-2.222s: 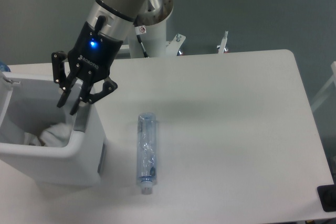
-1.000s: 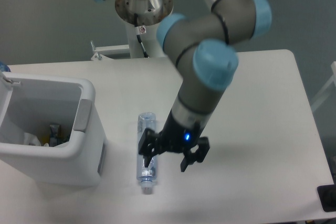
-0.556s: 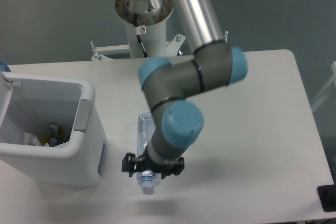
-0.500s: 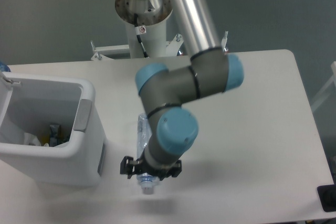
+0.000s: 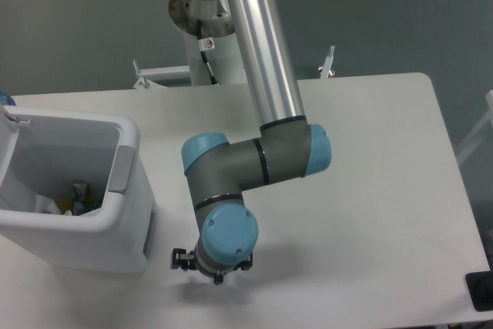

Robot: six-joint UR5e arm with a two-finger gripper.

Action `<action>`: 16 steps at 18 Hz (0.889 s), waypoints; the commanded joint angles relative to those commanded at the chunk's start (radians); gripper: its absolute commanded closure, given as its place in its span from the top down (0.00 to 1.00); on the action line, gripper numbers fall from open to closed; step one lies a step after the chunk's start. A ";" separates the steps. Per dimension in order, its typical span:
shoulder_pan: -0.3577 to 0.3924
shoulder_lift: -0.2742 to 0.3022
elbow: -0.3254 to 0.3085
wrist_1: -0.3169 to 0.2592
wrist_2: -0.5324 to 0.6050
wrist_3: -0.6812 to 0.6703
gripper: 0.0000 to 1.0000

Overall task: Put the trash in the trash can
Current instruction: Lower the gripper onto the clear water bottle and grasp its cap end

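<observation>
White and bare across most of its top, the table (image 5: 362, 175) sits over a grey floor, with the arm's base post at the far edge.

Nearest the camera, the arm's blue-capped wrist hangs low over the front of the table, and only dark bits of the hand (image 5: 206, 266) poke out from under it on either side. Whether the fingers are spread or closed, or clasped on anything, cannot be told from this view; the wrist covers them. The bottle is not visible at all. My guess is that it lies on the table directly under the wrist and hand, but the picture does not show it.

Just to the left stands the trash can (image 5: 127, 213), its opening facing up, with a grey panel on the inner side of its right wall. Some scraps already lie at its bottom (image 5: 73, 196), too small to name with certainty.

Farther back, the grey elbow link and the long silver tube rise toward the base.

As for handling, a crushed clear bottle should be very light, springy and slick. A firm squeeze would likely buckle it further rather than break it. The stiffest hold is probably near the cap and neck; across the flattened body the fingers may slip or fold it.
</observation>
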 joint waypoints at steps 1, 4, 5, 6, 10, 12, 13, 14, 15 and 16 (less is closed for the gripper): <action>0.002 -0.006 0.000 0.000 0.000 0.005 0.90; 0.000 -0.014 0.000 0.009 0.000 0.012 0.88; 0.000 -0.015 -0.002 0.017 0.000 0.012 0.83; 0.000 -0.017 -0.002 0.020 0.002 0.009 0.77; 0.000 -0.014 -0.003 0.020 0.014 0.005 0.62; 0.000 -0.014 -0.003 0.020 0.015 -0.005 0.50; 0.000 -0.012 -0.003 0.020 0.020 -0.005 0.43; 0.000 -0.011 -0.003 0.020 0.035 -0.006 0.38; -0.002 -0.008 -0.003 0.018 0.047 -0.006 0.32; -0.011 -0.002 -0.002 0.018 0.057 -0.006 0.27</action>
